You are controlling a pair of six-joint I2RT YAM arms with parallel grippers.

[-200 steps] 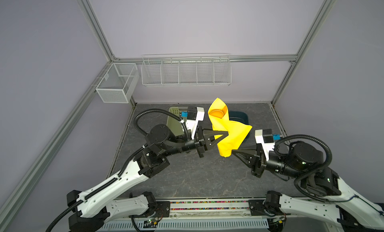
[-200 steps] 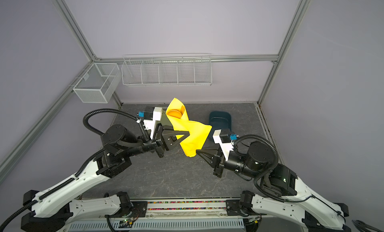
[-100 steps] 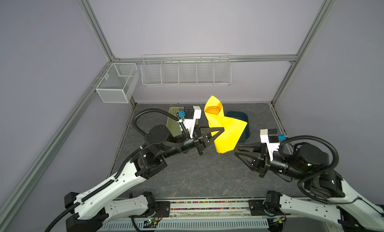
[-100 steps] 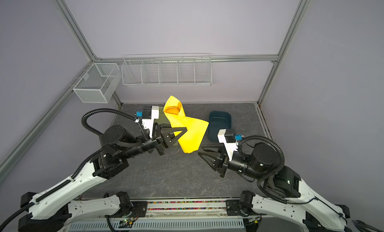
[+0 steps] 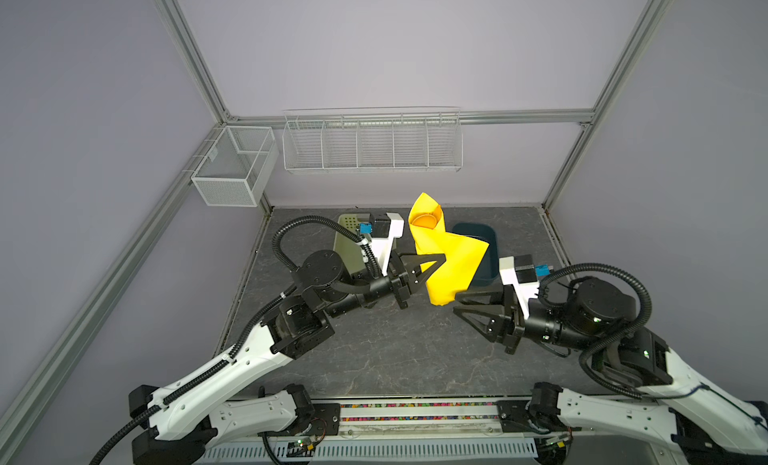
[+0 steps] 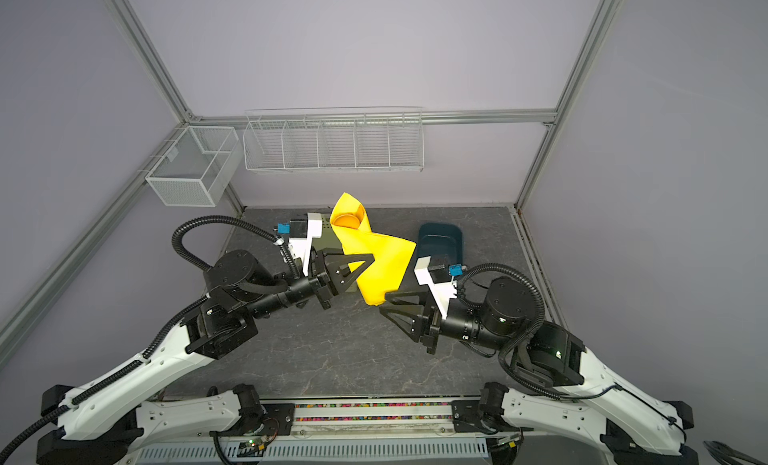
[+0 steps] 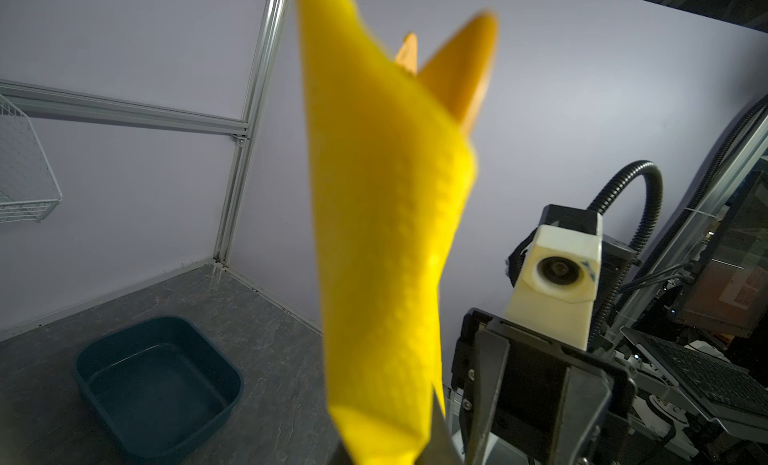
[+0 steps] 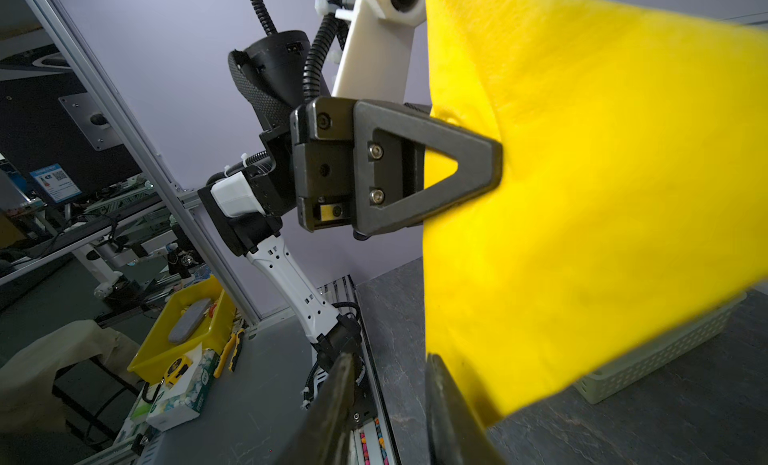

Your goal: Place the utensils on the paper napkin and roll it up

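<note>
Napkin: one, aloft.
Spoon: one, peeking from top.
Left end effector: clamped on napkin.
Right end effector: parted, empty.

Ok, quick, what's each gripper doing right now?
Left gripper: closed on the rolled paper napkin, held up in the air.
Right gripper: open, holding nothing.

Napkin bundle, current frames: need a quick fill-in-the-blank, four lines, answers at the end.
1. The napkin hangs in the air, pinched by the left gripper, whose jaws are ____.
2. The right gripper, beside the napkin's lower tip, is ____.
3. The spoon bowl showing in the napkin's top opening is coloured ____.
4. The dark tub holds ____.

Missing words: shut; open; orange; nothing.
</note>
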